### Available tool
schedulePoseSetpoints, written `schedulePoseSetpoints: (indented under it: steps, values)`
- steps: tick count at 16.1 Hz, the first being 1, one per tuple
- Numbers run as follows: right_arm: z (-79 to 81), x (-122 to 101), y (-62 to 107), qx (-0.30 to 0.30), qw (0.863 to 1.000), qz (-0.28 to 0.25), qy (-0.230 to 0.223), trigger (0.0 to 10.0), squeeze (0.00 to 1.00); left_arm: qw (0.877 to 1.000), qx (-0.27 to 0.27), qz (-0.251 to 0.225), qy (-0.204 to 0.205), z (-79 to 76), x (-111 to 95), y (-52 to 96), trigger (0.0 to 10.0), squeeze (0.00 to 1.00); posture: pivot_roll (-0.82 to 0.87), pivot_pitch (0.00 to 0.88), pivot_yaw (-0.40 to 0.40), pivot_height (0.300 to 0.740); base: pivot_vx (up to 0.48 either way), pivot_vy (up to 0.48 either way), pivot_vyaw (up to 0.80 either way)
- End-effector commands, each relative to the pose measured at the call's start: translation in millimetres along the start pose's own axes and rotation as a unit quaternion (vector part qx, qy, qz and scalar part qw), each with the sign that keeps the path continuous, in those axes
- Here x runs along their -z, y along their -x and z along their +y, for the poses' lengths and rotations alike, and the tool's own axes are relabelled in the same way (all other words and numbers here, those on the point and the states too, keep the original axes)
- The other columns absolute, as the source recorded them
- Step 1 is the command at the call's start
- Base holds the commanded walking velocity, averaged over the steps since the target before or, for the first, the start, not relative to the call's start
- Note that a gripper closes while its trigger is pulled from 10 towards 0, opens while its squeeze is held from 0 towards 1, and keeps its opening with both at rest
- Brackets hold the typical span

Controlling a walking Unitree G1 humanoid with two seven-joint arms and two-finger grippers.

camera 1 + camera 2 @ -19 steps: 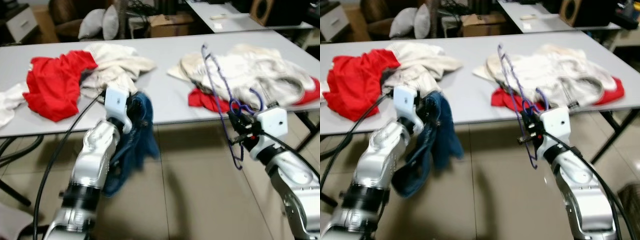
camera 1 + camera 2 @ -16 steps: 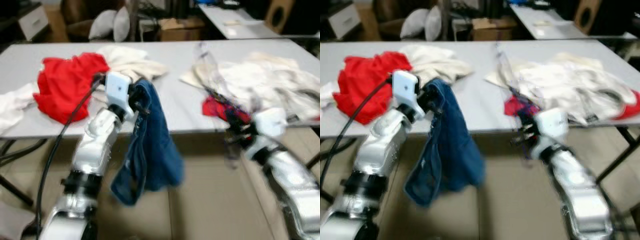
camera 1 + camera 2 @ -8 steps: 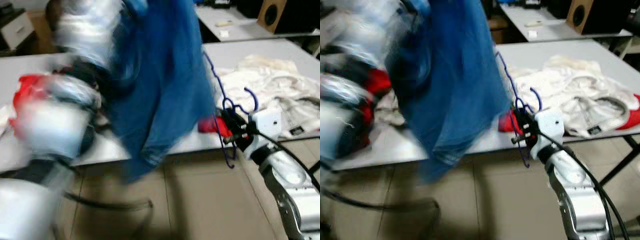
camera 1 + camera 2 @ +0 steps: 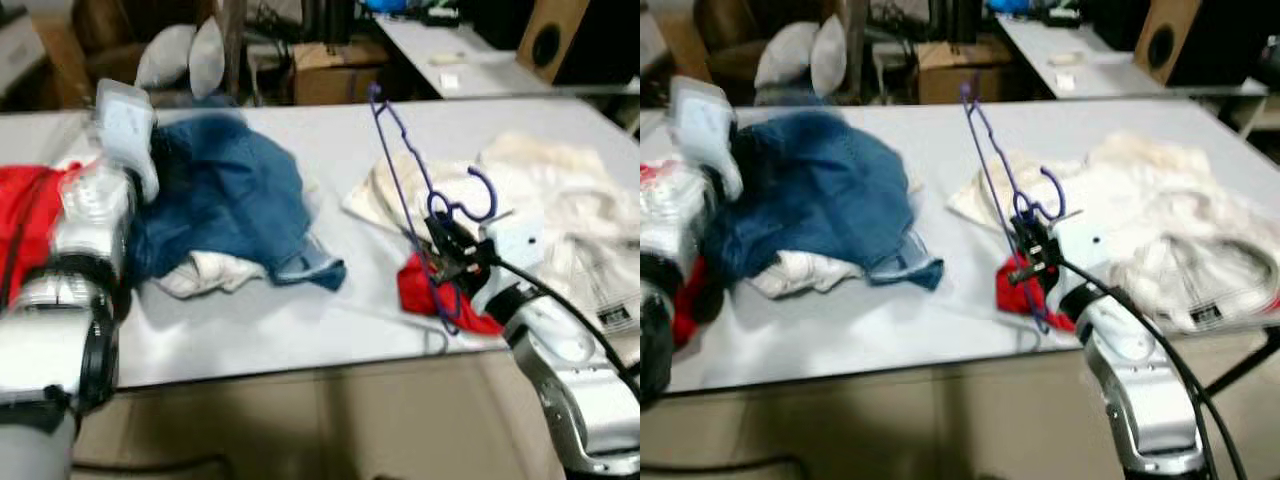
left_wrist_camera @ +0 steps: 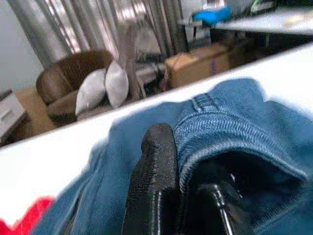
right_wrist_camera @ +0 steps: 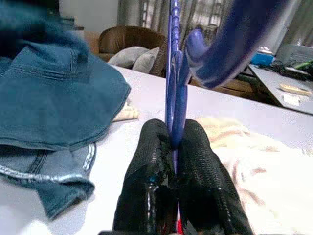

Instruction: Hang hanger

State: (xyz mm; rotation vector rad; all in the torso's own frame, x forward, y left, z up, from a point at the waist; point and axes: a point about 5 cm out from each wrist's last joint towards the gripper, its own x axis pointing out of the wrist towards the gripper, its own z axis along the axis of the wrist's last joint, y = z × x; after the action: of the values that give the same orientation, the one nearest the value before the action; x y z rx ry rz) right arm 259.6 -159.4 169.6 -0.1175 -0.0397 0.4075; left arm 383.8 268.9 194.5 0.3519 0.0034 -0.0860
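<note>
A pair of blue jeans (image 4: 225, 195) lies heaped on the grey table (image 4: 300, 340), left of centre. My left gripper (image 5: 188, 171) is shut on a fold of that denim; its arm (image 4: 95, 215) reaches in over the table's left side. A thin purple hanger (image 4: 405, 170) stands tilted above the table, hook (image 4: 475, 195) towards the right. My right gripper (image 6: 173, 139) is shut on the hanger's neck just below the hook, and shows in the eye view as the right gripper (image 4: 450, 250) over a red cloth (image 4: 425, 290).
A pile of white clothes (image 4: 570, 220) covers the table's right part. A red garment (image 4: 25, 205) lies at the left, and a cream one (image 4: 205, 272) sticks out from under the jeans. Behind are a cardboard box (image 4: 335, 75), pillows (image 4: 175, 55) and a second table (image 4: 470, 60).
My left arm has swung the jeans up from below the table edge and laid them on the table. The right gripper still holds the hanger over the table. The camera also shifted.
</note>
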Motion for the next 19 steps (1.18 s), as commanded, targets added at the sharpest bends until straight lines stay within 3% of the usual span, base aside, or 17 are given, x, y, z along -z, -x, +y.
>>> schedulePoseSetpoints:
  steps: [1,2,4,5,9,11,12,13,14,15,16,17,18,19]
  values:
    - [5.3,0,-2.3,-0.017,1.000,-0.002,-0.001,10.0,0.00,1.000,0.003,0.003,-0.028,11.6,2,6.6,10.0,0.00,-0.05,0.000,-0.002,0.740,0.000,0.000,0.00]
    - [7.0,1,-3.1,-0.025,1.000,0.000,-0.001,10.0,0.00,0.998,0.024,0.035,-0.042,14.5,19,17.1,10.0,0.00,-0.04,0.000,-0.012,0.740,0.000,0.000,0.00]
    - [8.2,3,-4.6,-0.032,0.999,0.002,-0.001,10.0,0.00,0.994,0.001,0.072,-0.077,33.7,29,29.4,10.0,0.00,-0.03,0.000,-0.018,0.740,0.000,0.000,0.00]
    - [8.8,3,-5.6,-0.034,0.999,0.002,-0.001,10.0,0.00,0.995,-0.010,0.072,-0.075,45.9,26,34.0,10.0,1.00,-0.03,0.000,-0.020,0.740,0.000,0.000,0.00]
    - [9.8,4,-4.6,-0.036,0.999,0.002,0.001,10.0,0.00,0.998,-0.054,0.024,0.011,91.1,-3,47.9,10.0,1.00,-0.04,0.000,0.000,0.740,0.000,0.000,0.00]
    - [6.5,6,-1.4,-0.028,1.000,0.003,0.001,10.0,0.00,0.990,-0.115,-0.056,0.066,124.1,-34,59.7,10.0,1.00,-0.04,0.000,0.004,0.740,0.000,0.000,0.00]
    - [5.4,6,-0.7,-0.025,1.000,0.004,0.001,10.0,0.00,0.982,-0.129,-0.098,0.100,132.8,-48,62.2,10.0,1.00,-0.04,0.000,0.001,0.740,0.000,0.000,0.00]
    - [5.2,6,-0.7,-0.024,1.000,0.005,-0.001,10.0,0.00,0.980,-0.102,-0.126,0.114,128.6,-59,58.7,10.0,1.00,-0.04,0.000,0.001,0.740,0.000,0.000,0.00]
    - [4.6,6,-1.0,-0.021,1.000,0.005,-0.001,10.0,0.00,0.983,-0.032,-0.140,0.111,108.8,-68,50.0,10.0,0.25,-0.04,0.000,-0.002,0.740,0.000,0.000,0.00]
    - [2.6,6,-1.6,-0.011,1.000,0.007,0.001,10.0,0.00,0.984,0.003,-0.145,0.107,95.6,-71,45.6,10.0,0.00,-0.04,0.000,-0.002,0.740,0.000,0.000,0.00]
    - [-5.3,3,-2.8,0.032,0.999,0.003,-0.004,10.0,0.00,0.981,0.091,-0.154,0.072,48.4,-76,39.7,10.0,0.00,-0.05,0.000,0.008,0.740,0.000,0.000,0.00]
    - [-7.6,3,-2.6,0.045,0.999,0.006,-0.006,10.0,0.00,0.978,0.100,-0.164,0.076,32.2,-76,39.0,10.0,0.00,-0.05,0.000,0.008,0.740,0.000,0.000,0.00]
    - [-13.3,2,-1.5,0.083,0.997,0.008,-0.004,10.0,0.00,0.968,0.125,-0.171,0.132,-12.6,-72,38.9,10.0,0.00,-0.06,0.000,0.006,0.740,0.000,0.000,-0.80]
    - [-15.1,1,-1.7,0.096,0.995,0.005,-0.009,10.0,0.00,0.963,0.164,-0.159,0.143,-46.0,-64,40.6,10.0,0.00,-0.06,0.000,-0.002,0.740,0.000,0.000,-0.80]
